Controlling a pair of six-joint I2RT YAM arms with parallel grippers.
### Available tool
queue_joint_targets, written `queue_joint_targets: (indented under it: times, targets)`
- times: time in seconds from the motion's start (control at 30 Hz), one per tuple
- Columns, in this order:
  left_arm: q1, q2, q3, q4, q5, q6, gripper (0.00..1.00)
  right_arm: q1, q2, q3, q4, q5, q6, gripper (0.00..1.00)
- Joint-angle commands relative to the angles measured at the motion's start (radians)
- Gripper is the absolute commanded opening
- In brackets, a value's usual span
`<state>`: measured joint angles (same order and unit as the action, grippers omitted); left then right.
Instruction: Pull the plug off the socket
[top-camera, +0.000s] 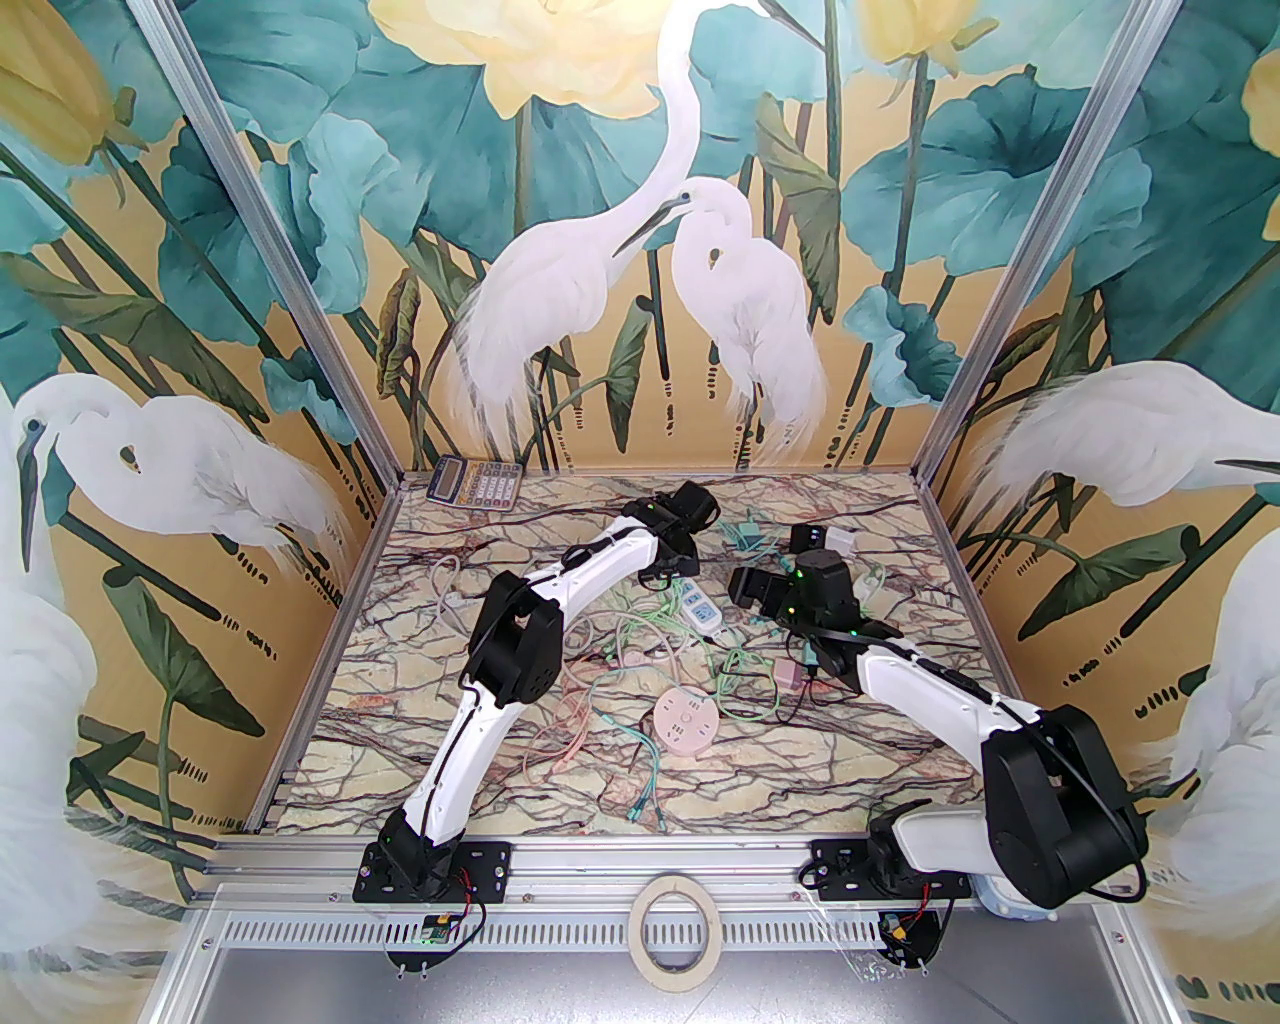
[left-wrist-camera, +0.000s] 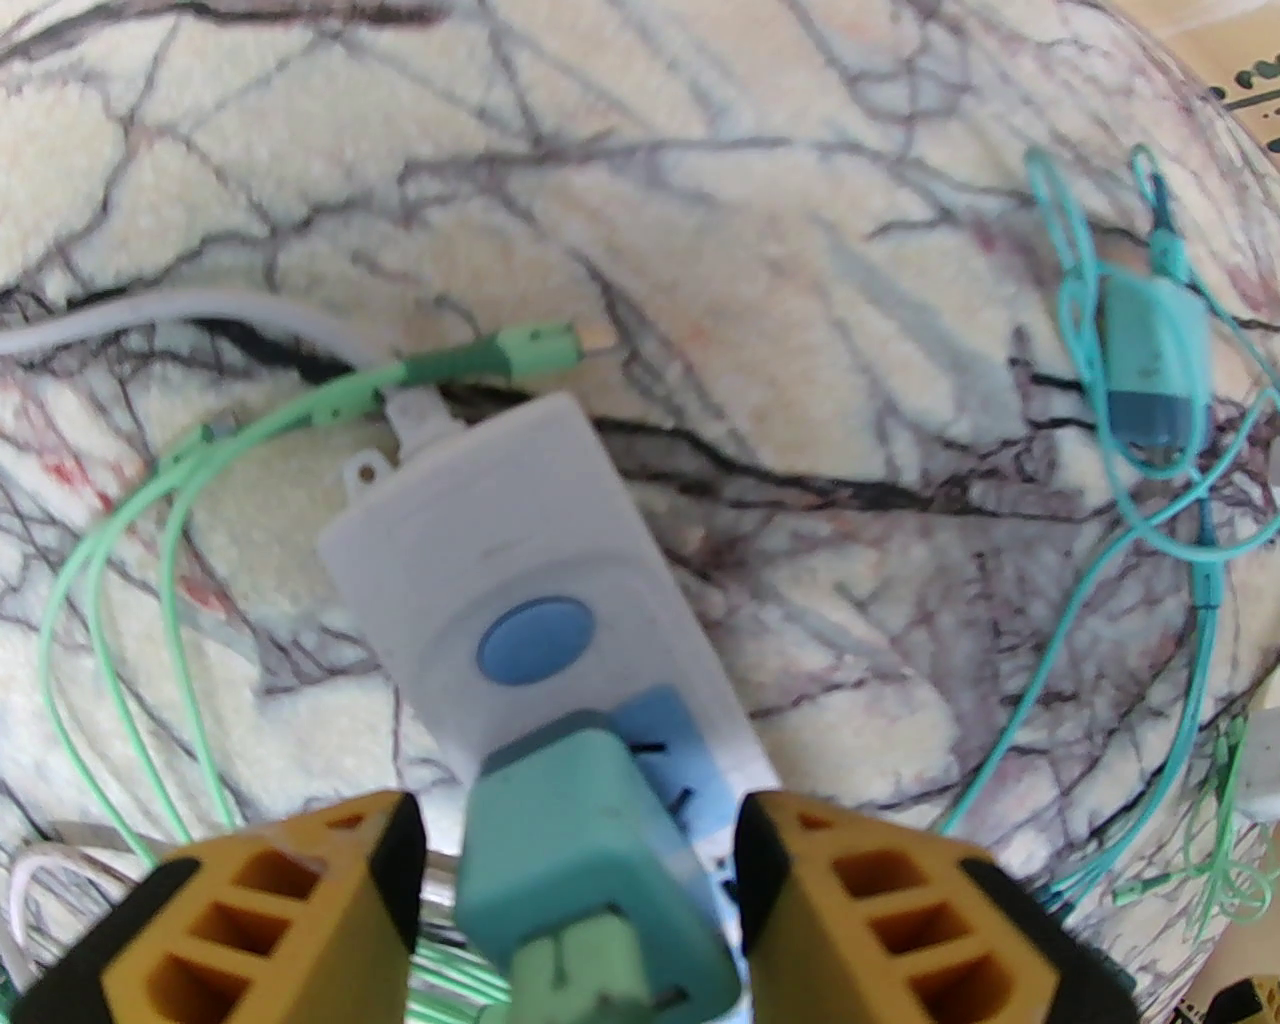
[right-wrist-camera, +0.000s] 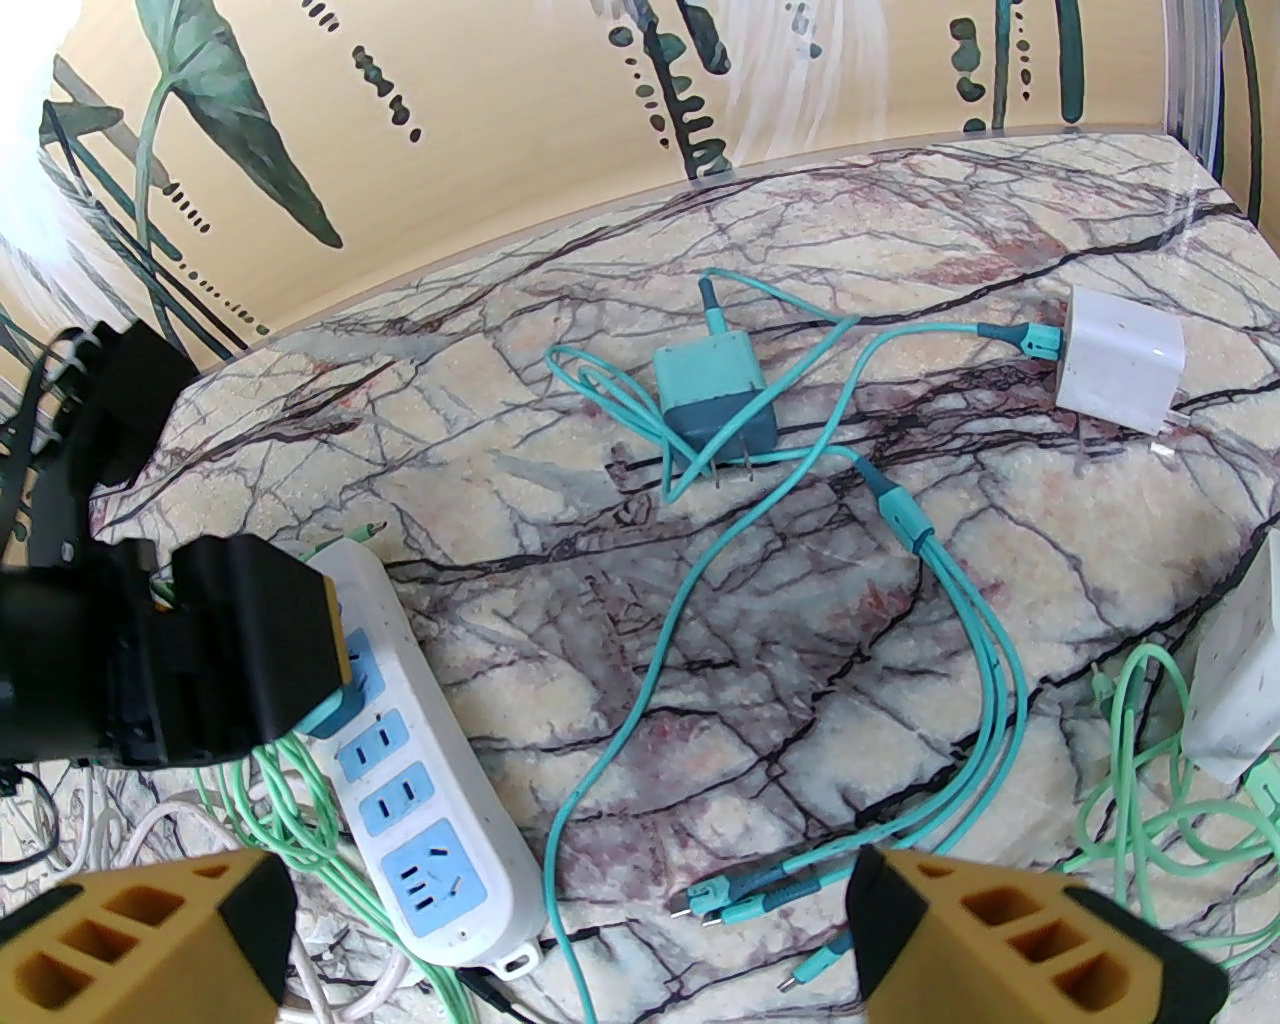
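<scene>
A teal plug (left-wrist-camera: 570, 850) sits in the first outlet of a white power strip with blue sockets (left-wrist-camera: 500, 560), just below its blue button. My left gripper (left-wrist-camera: 580, 830) straddles this plug, one yellow finger (left-wrist-camera: 300, 900) on each side with a narrow gap to the plug, so it is open. In the right wrist view the plug (right-wrist-camera: 335, 712) peeks out under the left gripper's black finger (right-wrist-camera: 260, 640), and the strip (right-wrist-camera: 440, 800) runs toward the lower middle. My right gripper (right-wrist-camera: 570, 930) hangs wide open above the table with nothing between its fingers. From above, the strip (top-camera: 705, 610) lies between both grippers.
A loose teal charger (right-wrist-camera: 715, 400) and a white charger (right-wrist-camera: 1120, 365) lie with teal cables on the marble. Green cables tangle around the strip. A round pink socket (top-camera: 685, 722) sits mid-table, a calculator (top-camera: 475, 483) at the back left, and a tape roll (top-camera: 672, 930) by the arm bases.
</scene>
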<state>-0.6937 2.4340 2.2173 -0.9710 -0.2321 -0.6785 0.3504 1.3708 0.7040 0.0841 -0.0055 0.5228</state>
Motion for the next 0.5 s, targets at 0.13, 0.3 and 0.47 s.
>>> queue_joint_targets:
  times: [0.13,0.3,0.47]
  targets:
    - [-0.002,0.004,0.028,-0.035,-0.029,0.001,0.47,0.014,0.067,0.036,0.075,-0.106,0.032,0.99]
    - [-0.003,0.001,0.028,-0.038,-0.037,0.028,0.49,0.013,0.079,-0.018,0.229,-0.232,0.091,0.99]
    - [-0.003,-0.007,0.028,-0.038,-0.049,0.046,0.46,0.013,0.189,0.014,0.271,-0.357,0.114,0.45]
